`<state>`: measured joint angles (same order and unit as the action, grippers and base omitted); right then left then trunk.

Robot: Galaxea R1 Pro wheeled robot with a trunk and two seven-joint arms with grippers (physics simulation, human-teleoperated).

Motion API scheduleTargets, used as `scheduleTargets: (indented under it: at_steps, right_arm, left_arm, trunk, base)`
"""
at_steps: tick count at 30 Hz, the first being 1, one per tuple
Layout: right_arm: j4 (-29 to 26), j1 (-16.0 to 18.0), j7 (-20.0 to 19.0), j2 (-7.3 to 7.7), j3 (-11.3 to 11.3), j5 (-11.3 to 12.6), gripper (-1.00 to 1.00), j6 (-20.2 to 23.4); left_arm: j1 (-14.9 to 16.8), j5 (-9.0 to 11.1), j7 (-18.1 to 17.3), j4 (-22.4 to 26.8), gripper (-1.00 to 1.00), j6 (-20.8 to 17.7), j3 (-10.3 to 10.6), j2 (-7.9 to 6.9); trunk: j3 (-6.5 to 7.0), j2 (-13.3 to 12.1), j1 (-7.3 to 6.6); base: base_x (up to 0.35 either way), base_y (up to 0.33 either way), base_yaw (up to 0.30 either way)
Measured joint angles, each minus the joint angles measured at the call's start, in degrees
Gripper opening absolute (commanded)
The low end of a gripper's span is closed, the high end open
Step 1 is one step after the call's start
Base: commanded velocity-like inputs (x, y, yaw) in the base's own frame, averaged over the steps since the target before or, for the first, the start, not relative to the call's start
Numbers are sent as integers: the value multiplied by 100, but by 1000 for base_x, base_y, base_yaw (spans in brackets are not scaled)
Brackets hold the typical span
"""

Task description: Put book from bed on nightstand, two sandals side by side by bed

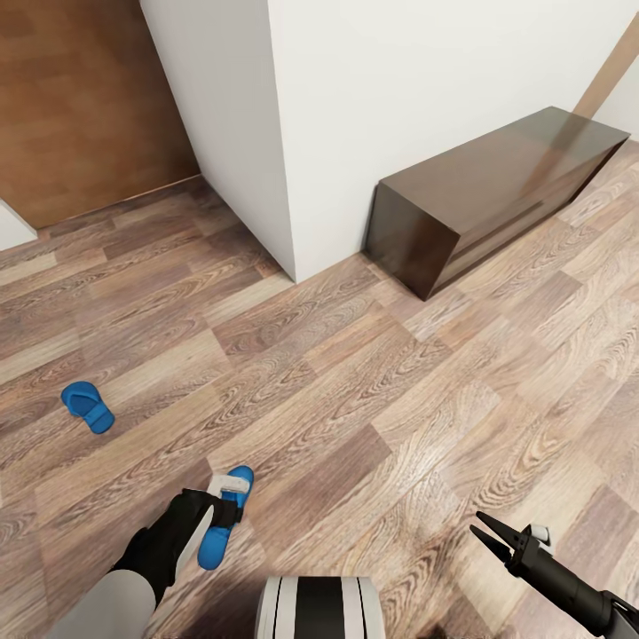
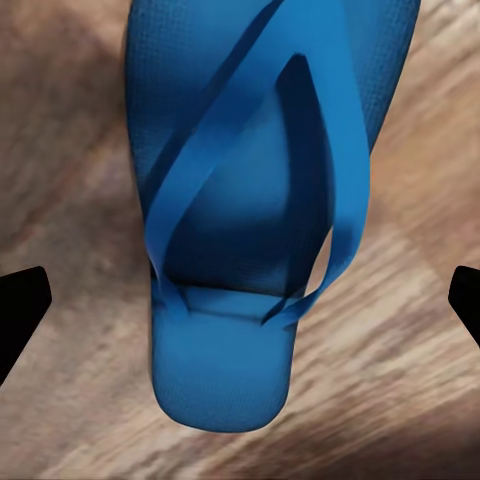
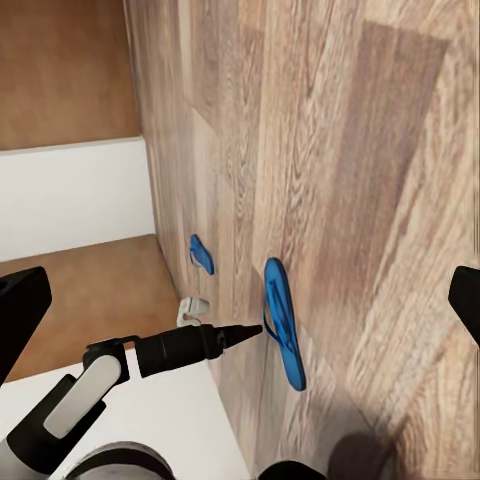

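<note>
While the left gripper (image 1: 229, 508) hangs low over the wood-plank floor (image 1: 373, 399), its fingers spread wide, the nearer blue sandal (image 1: 224, 517) lies flat directly beneath it, just ahead of the robot's base (image 1: 319, 608). Seen from the left wrist, that sandal (image 2: 262, 200) lies strap-side up on the boards, with the two dark fingertips (image 2: 20, 310) standing well out to either side of it and touching nothing. The second sandal (image 1: 87, 406) rests well apart from the first, farther to the robot's left on the same floor. On the other side, the right gripper (image 1: 493, 534) hovers above bare planks with its thin black fingers parted and nothing between them. From the right wrist, both sandals appear side-on across the boards: the nearer sandal (image 3: 283, 322) just beside the tip of the left gripper (image 3: 245, 333), the second sandal (image 3: 201, 254) beyond it. Ahead, a white wall (image 1: 399, 106) meets the floor, and a long, low dark brown cabinet (image 1: 497, 191) stands against it at the right. Beyond the wall's corner at the left, a brown wooden panel (image 1: 84, 98) rises from the floor.
</note>
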<state>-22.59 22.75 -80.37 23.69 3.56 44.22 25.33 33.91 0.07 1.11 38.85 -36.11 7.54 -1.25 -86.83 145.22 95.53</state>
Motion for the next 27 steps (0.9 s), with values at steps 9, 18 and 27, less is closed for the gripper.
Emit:
scheduleTargets:
  at_steps: [9,18,27]
  right_arm:
    - [0,0,2,1,2,-1,100,0]
    - [1,0,0,0,-1,-2,100,0]
    - [0,0,0,0,-1,-1,100,0]
  left_arm:
    - [0,1,0,0,100,0,0,0]
    - [0,1,0,0,100,0,0,0]
    - [0,1,0,0,100,0,0,0]
  trunk:
    - [-199,12,23]
    - [-222,14,25]
    - [-222,14,26]
  base:
    - [0,0,0]
    - [0,0,0]
    - [0,0,0]
